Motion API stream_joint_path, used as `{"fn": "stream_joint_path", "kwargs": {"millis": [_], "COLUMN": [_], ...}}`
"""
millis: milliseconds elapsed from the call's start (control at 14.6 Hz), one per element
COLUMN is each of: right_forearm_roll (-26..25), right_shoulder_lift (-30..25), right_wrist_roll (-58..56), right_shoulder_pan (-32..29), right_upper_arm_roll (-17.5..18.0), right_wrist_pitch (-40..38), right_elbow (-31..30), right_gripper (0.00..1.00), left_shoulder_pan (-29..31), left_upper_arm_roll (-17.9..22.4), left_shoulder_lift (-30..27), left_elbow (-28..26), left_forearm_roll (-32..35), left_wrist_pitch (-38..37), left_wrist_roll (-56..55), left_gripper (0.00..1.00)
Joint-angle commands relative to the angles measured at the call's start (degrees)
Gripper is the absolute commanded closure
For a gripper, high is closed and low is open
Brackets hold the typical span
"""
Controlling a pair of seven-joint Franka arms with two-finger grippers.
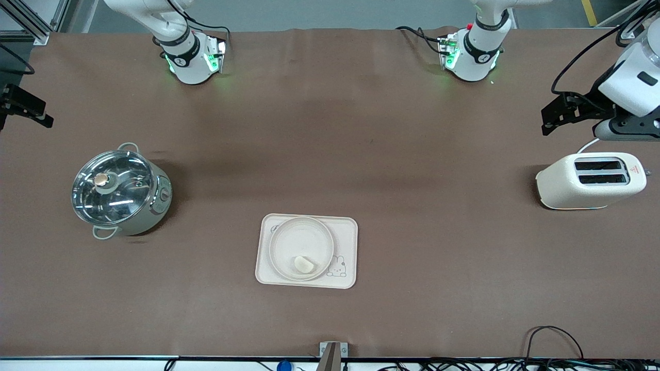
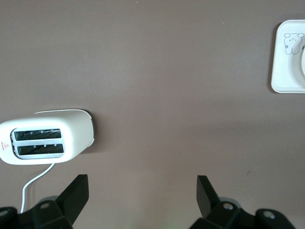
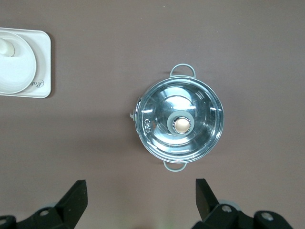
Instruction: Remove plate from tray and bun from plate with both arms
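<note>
The round cream plate lies on the rectangular cream tray near the middle of the table. The small pale bun rests in the plate, at the part of its rim nearest the front camera. The right wrist view shows the plate, the bun and the tray at its edge. The left wrist view shows a tray corner. My left gripper is open and empty, raised near the toaster. My right gripper is open and empty, raised near the pot.
A lidded steel pot stands toward the right arm's end, also in the right wrist view. A cream toaster stands toward the left arm's end, also in the left wrist view. Cables lie along the table's front edge.
</note>
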Motion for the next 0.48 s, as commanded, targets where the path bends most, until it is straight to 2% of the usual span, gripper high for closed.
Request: {"fn": "stream_joint_path", "kwargs": {"millis": [0,411], "right_forearm_roll": [-0.35,-0.17], "right_shoulder_lift": [-0.5,-0.5], "right_wrist_roll": [0.22,0.31], "right_shoulder_pan": [0.09,0.0], "right_upper_arm_roll": [0.19,0.19], "right_wrist_pitch": [0.49,0.84], "right_elbow": [-0.71,-0.89], "right_gripper": [0.0,0.0], "left_shoulder_pan": [0.57,0.48], "left_upper_arm_roll": [-0.12,0.32], "left_shoulder_lift": [0.14,2.16], "left_elbow": [1.12,3.49], "left_forearm_roll": [-0.79,-0.35], "left_wrist_pitch": [0.03,-0.14], "left_wrist_roll": [-0.2,-0.02], "left_gripper": [0.0,0.0]}}
